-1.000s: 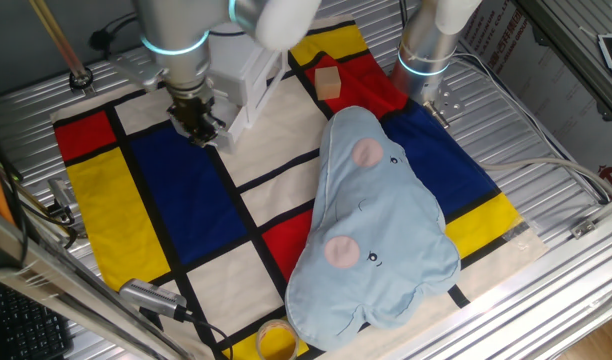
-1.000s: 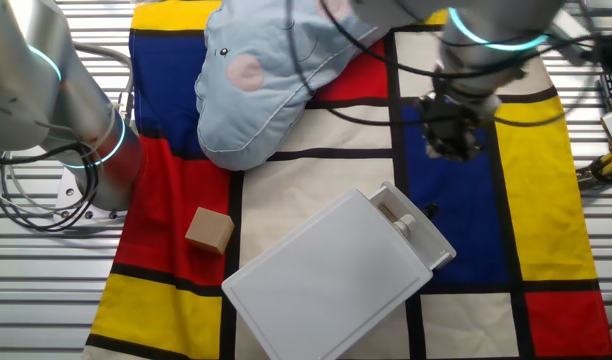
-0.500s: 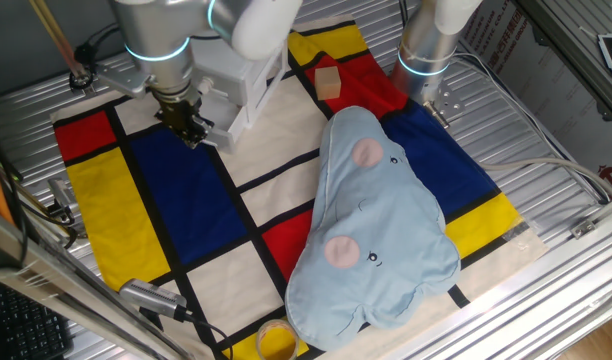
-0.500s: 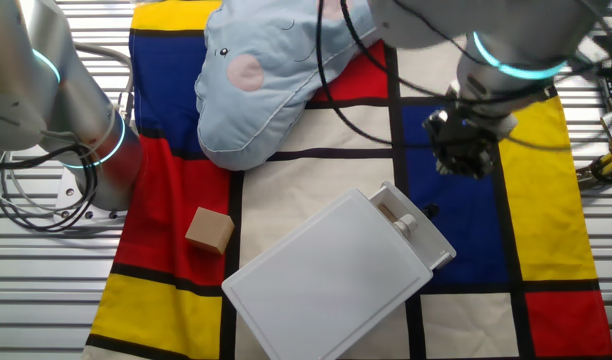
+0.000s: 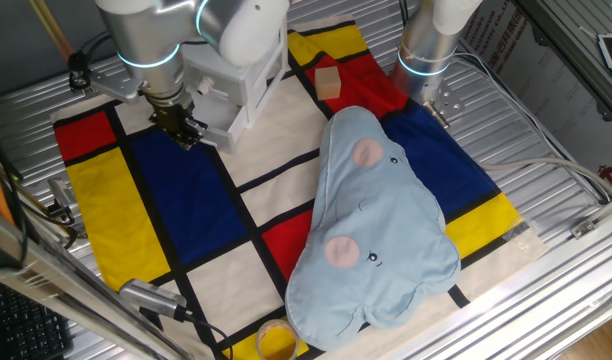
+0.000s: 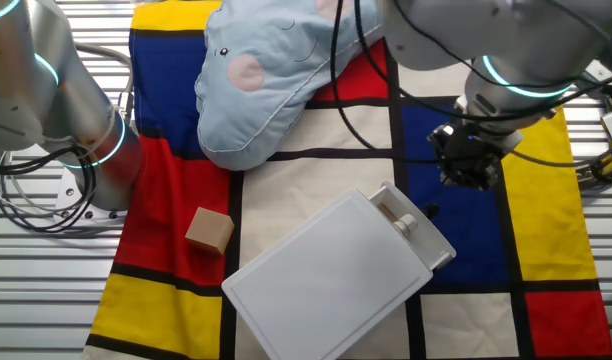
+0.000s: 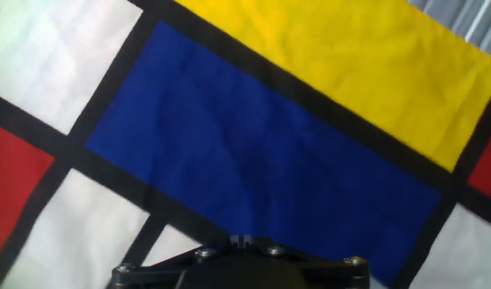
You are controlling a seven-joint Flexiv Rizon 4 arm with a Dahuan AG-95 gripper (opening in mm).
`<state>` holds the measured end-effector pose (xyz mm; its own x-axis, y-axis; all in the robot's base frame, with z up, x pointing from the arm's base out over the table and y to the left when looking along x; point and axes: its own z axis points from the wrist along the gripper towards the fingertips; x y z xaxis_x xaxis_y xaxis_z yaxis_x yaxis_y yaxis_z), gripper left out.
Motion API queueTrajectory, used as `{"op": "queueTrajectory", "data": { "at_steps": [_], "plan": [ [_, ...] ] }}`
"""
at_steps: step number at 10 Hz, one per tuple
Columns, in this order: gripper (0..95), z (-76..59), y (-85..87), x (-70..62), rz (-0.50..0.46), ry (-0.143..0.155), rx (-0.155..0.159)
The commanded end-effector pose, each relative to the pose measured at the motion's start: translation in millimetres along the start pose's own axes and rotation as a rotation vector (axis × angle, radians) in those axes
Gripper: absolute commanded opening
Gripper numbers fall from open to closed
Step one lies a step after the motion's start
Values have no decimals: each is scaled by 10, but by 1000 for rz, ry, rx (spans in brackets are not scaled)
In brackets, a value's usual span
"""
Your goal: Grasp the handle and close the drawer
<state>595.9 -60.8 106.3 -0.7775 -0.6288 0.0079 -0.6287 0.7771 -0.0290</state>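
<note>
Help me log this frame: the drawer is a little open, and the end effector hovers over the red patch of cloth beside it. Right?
Not quite. The drawer is a little open, but the end effector hovers over the blue patch of cloth beside it, not a red one. The other fixed view shows this, and the hand view looks down on blue.

One white cabinet [image 6: 331,280], one wooden cube [image 6: 209,230], one blue plush [image 5: 376,230], one checkered cloth [image 5: 186,210].

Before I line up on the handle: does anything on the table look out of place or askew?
The white cabinet sits skewed to the cloth's grid, its drawer slightly open. A large blue plush cushion sprawls across the cloth's middle and a small wooden cube lies loose beside the cabinet. The gripper hangs above the blue patch, off the handle.
</note>
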Motion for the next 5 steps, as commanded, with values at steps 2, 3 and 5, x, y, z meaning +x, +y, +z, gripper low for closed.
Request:
{"op": "queueTrajectory", "data": {
  "at_steps": [2, 3, 5],
  "plan": [
    [0, 61, -42, -3, -7, 12, 0],
    [0, 67, -44, -2, -5, 14, -3],
    [0, 66, -47, 2, -2, 16, -27]
  ]
}}
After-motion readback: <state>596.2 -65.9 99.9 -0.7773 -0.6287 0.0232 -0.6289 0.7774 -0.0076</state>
